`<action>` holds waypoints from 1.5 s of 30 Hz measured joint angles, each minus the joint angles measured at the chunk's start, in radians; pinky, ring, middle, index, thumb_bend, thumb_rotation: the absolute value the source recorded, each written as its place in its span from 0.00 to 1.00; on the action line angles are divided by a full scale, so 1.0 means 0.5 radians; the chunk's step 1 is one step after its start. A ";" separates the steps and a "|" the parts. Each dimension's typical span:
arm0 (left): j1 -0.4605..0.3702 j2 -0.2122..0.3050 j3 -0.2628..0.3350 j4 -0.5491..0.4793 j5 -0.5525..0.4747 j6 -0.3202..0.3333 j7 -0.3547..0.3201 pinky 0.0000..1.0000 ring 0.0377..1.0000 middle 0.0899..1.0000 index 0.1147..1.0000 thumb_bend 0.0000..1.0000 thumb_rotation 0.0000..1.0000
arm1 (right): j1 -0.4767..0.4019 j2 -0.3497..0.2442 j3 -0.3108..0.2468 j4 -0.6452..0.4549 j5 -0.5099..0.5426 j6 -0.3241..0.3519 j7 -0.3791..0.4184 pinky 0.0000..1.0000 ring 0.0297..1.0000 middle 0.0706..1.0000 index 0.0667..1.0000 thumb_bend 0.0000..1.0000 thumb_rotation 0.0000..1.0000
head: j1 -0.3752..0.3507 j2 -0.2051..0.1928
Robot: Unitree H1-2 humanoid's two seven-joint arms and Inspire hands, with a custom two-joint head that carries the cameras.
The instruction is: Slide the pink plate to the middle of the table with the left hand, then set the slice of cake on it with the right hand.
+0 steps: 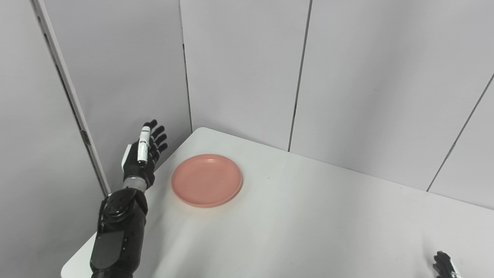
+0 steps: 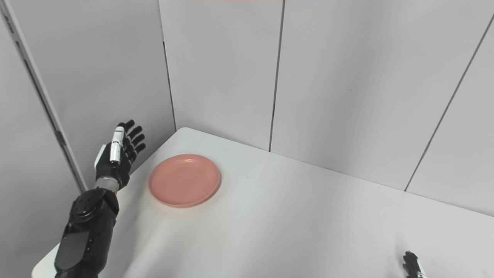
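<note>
Left eye view: pink plate (image 1: 207, 180) flat on white surface (image 1: 308, 224), toward far left corner, nothing on it. Left hand (image 1: 143, 154) raised beside surface's left edge, fingers spread wide, holding nothing, apart from plate. Right hand (image 1: 445, 265) barely in view at bottom right; grip cannot be told.

Right eye view: same layout; plate near left hand, well apart from right hand. No readable writing.
</note>
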 measured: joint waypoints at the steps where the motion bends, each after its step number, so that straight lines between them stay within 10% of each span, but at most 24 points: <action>1: 0.000 -0.002 -0.005 0.012 -0.001 -0.002 0.000 0.91 0.92 0.92 0.90 0.34 1.00 | 0.001 0.000 0.000 0.000 0.000 0.001 0.000 1.00 0.98 0.97 0.97 0.40 1.00 | 0.000 0.000; 45: 0.002 -0.041 -0.175 0.401 0.000 -0.252 -0.030 0.92 0.91 0.91 0.88 0.36 1.00 | 0.038 -0.021 -0.011 -0.064 0.003 0.067 -0.001 1.00 0.97 0.97 0.96 0.40 1.00 | -0.037 0.083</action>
